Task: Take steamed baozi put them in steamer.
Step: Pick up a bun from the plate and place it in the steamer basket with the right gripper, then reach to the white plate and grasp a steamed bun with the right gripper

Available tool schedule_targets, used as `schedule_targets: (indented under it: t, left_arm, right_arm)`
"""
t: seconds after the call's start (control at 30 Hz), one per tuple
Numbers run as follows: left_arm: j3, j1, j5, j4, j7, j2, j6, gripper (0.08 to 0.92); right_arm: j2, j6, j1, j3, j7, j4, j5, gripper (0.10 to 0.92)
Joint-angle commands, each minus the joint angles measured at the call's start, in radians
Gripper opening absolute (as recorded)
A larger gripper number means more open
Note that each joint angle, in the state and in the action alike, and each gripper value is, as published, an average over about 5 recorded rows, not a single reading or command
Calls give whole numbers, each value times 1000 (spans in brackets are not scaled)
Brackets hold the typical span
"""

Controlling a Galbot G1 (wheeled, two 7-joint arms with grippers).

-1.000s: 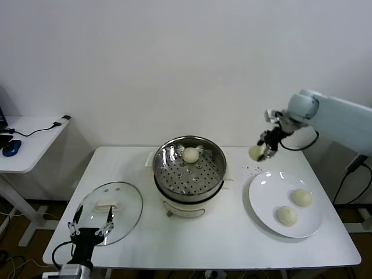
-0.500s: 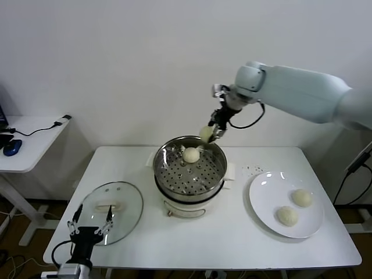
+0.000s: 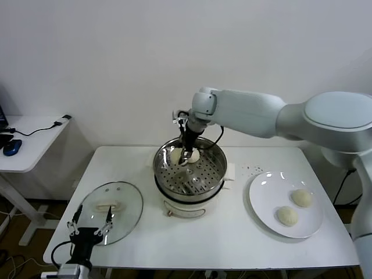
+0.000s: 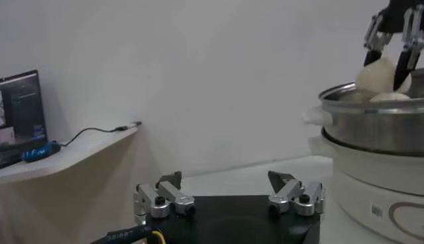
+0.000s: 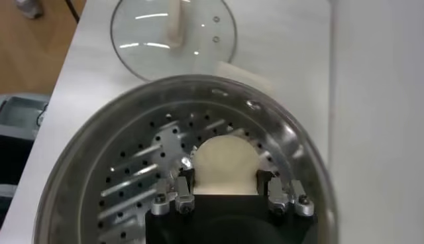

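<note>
The steamer [image 3: 189, 195] stands mid-table, a steel pot with a perforated tray on a white base. My right gripper [image 3: 183, 158] reaches down into its back part, shut on a cream-white baozi [image 3: 175, 156] held just above the tray. The right wrist view shows this baozi [image 5: 225, 162] between the right gripper's [image 5: 225, 179] fingers, over the tray [image 5: 132, 179]. A second baozi [image 3: 194, 156] lies on the tray beside it. Two more baozi [image 3: 301, 197] [image 3: 286, 215] lie on the white plate [image 3: 260, 197] at the right. My left gripper [image 3: 91, 226] [image 4: 228, 192] is open and empty at the front left.
The glass lid [image 3: 110, 204] with a white handle lies flat at the table's front left, just beyond the left gripper; it also shows in the right wrist view [image 5: 149, 30]. A side table [image 3: 29, 139] with a blue mouse stands off to the left. The steamer's wall [image 4: 377, 132] is to the left gripper's right.
My right arm has swung from above the plate's side leftward over the steamer and lowered the held baozi into the pot beside the one lying there. The left arm has not moved.
</note>
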State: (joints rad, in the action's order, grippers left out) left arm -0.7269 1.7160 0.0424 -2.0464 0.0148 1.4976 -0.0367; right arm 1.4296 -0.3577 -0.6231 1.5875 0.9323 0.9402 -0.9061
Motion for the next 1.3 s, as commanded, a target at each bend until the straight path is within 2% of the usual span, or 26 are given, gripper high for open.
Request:
schedule_targets:
  t: [0.03,0.23,0.4,0.5,0.67,0.97,1.13,1.3]
  left_arm:
    - [-1,3,-2,6,-1,-1,-3,823]
    - [-3,6,-3,12,-2,2,-6,823]
    - [-5,8,-4,16,-3,-1,-9,823]
    - [-4,8,-3,16,-3,-1,-8,823]
    - [-4,9,-3,14,-3,-1,-8,823]
    - [1,11,4,3,-5,5,-3,823]
    - [2,14,8,3,-6,4,-2,823]
    - [10,13,20,4,-8,7,1,823]
  right_arm:
    - [51,-8,75,1,-14,-17,6,602]
    - [41,-17,81,4,-29,-15,16,631]
    - [31,-23,74,-5,-29,-12,22,762]
    - [13,-21,53,-15,-27,0,23,811]
    - [-66,-7,-32,-21,-2,60,27,822]
    - [-378,59,-281,72,127,290,85,823]
    - [-585,91,-353,143,154,413,216,823]
    - [-792,99,-297,155,154,505,370,823]
